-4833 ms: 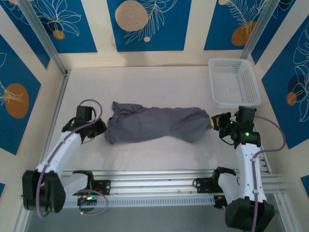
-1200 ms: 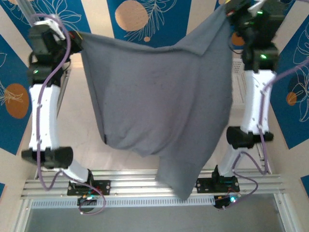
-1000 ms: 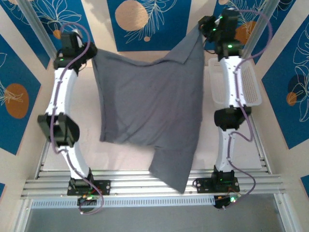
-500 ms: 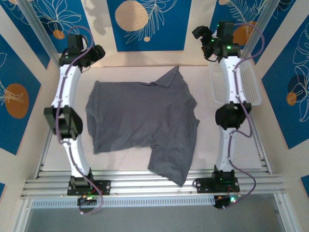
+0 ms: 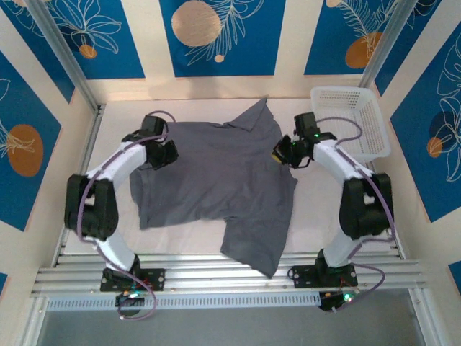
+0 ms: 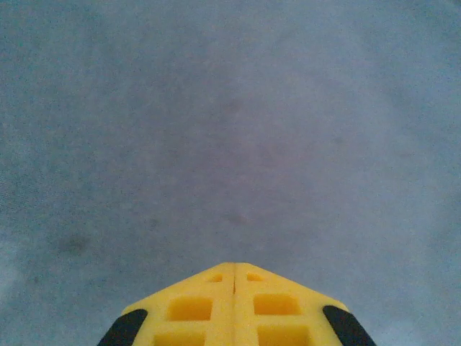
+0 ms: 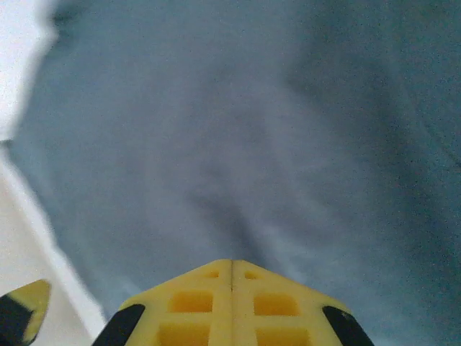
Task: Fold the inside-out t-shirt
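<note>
Top external view: on the counter (image 5: 187, 245) the t-shirt (image 5: 216, 180) lies spread but crooked, one flap trailing onto the near rails (image 5: 216, 267), so a fold started now may come out skewed. The basket (image 5: 353, 122) stands clear at the far right. The left end effector (image 5: 167, 153) and right end effector (image 5: 279, 153) hover over the cloth, closed tight and empty.

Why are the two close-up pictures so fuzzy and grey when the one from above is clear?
Left wrist view: the lens sits close to the plain slate-grey cotton t-shirt, so the cloth blurs; the yellow left gripper is sharper. Right wrist view: same blur, with a smeared pale table strip. Top external view: farther off, evenly lit, white mesh basket crisp.
</note>
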### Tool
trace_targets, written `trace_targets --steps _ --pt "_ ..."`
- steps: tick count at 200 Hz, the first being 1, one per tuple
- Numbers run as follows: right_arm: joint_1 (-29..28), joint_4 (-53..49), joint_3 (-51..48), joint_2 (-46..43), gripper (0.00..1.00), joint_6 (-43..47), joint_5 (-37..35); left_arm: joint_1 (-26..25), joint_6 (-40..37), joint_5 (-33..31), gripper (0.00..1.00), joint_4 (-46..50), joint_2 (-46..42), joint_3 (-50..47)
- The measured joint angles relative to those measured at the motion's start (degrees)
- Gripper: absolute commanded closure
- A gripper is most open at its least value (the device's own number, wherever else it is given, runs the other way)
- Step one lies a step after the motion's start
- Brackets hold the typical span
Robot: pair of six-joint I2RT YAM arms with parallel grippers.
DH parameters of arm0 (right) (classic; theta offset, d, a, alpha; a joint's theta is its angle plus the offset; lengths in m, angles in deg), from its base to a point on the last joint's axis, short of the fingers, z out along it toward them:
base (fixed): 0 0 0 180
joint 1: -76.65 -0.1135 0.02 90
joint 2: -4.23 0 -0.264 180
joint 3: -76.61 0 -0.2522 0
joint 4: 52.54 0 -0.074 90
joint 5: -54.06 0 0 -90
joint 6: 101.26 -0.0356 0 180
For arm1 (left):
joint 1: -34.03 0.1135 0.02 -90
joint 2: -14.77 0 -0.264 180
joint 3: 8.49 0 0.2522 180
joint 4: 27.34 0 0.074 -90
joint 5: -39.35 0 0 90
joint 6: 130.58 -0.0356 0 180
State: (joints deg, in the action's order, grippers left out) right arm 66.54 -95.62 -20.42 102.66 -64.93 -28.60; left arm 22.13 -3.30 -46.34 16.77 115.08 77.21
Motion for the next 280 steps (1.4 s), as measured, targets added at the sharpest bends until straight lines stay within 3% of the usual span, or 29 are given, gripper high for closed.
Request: trace_targets --steps 79,109,165,186,202,219,261,280 --pt "-1.0 -0.2 13.2 20.2 1.00 -4.1 -5.9 0.0 5.1 -3.4 1.00 -1.3 20.9 15.7" --pt "-1.7 -2.2 22.7 26.4 1.00 -5.3 -9.7 0.7 6.4 -3.5 1.00 -1.1 27.1 24.5" --pt "-2.4 -10.3 46.3 39.7 1.00 -5.0 -12.1 3.5 7.6 -2.8 1.00 -0.9 31.9 32.2" --pt "-2.3 -13.3 51.0 40.7 1.00 -3.5 -12.1 4.6 6.6 -1.6 0.86 -0.8 31.7 33.0" --pt "-2.2 -13.3 49.7 37.7 0.98 -1.4 -12.1 4.9 5.8 -1.0 0.74 -0.7 29.6 32.4" --pt "-2.1 -11.0 38.8 27.8 0.93 0.6 -12.5 4.9 4.5 -0.2 0.66 -1.0 21.9 27.5" --pt "-2.3 -5.2 0.6 -10.7 0.76 1.2 -15.1 2.8 1.7 -3.2 0.65 -1.0 -11.3 8.7" --pt "-3.0 -5.9 -12.9 -24.0 0.66 -0.3 -15.6 1.2 -0.3 -6.1 0.65 0.3 -22.3 1.0"
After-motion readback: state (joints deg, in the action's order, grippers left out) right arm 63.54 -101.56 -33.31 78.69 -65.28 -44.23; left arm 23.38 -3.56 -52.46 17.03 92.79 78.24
